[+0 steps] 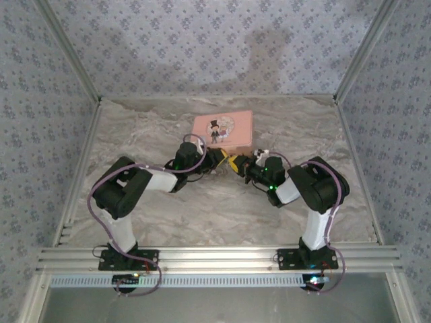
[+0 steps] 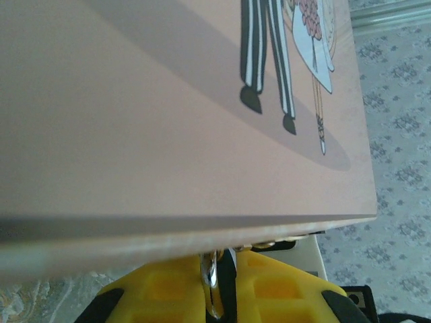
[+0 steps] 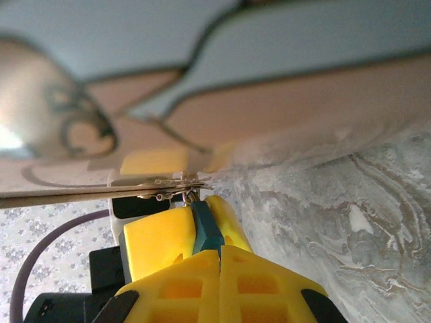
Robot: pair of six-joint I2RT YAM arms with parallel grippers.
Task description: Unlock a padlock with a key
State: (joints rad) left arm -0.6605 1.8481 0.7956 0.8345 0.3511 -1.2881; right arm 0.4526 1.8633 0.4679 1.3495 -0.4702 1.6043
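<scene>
Close to us, the two arms reach in over the marbled table [image 1: 202,215] and meet in the middle. The right gripper [image 3: 206,237] has its yellow jaws pressed tight on the key [image 3: 205,227]. We see the padlock as a thin blue-green bit between the left gripper's jaws. The left gripper [image 2: 219,288] has its jaws almost together on a small shiny metal piece. We think that piece is the padlock's shackle. Both grippers are right up against the front edge of the pink tin [image 1: 222,129], which lies just behind them.
</scene>
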